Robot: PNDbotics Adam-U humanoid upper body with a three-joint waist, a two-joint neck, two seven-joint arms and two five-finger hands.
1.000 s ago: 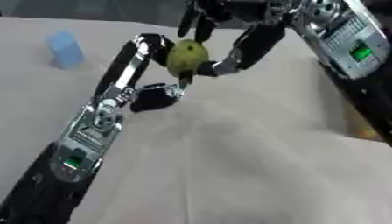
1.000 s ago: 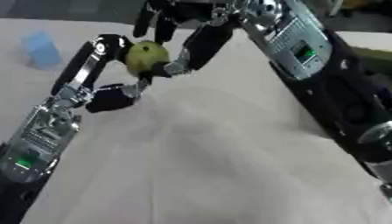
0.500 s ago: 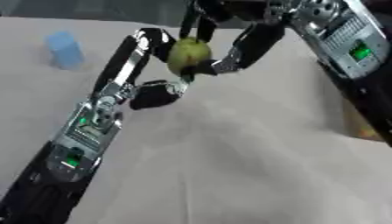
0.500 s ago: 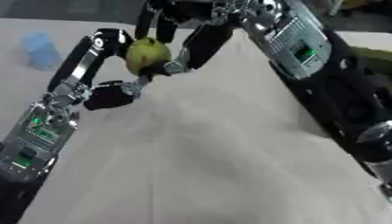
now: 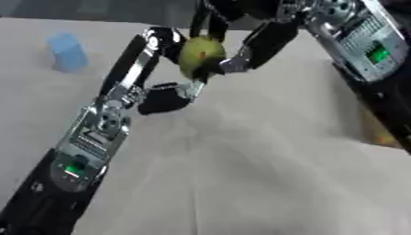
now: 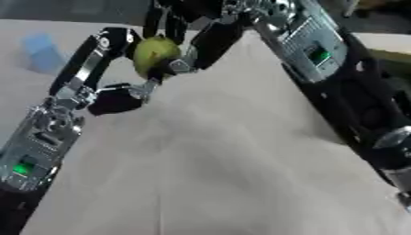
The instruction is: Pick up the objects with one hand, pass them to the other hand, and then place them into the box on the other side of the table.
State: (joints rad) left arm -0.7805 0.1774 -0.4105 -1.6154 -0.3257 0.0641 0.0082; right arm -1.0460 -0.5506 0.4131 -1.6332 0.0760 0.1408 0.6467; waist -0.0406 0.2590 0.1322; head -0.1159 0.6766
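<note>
A yellow-green round fruit [image 5: 201, 53] is held above the table at the back, between my two hands. My left hand [image 5: 164, 97] rises from the lower left and bends over at the wrist. The fruit lies against its palm side, with curled fingers under it. From the upper right my right hand [image 6: 210, 39] reaches down, dark fingers over the top of the fruit and its thumb against the fruit's right side. A pale blue block [image 5: 66, 53] stands on the table at the far left.
A wrinkled beige cloth [image 5: 241, 165] covers the table. My right arm [image 6: 337, 87] runs along the right side. A yellow-orange edge [image 5: 379, 134] shows past it at the table's right rim.
The fruit and both hands have barely moved and stayed together. The right hand's fingers sit closer round the fruit.
</note>
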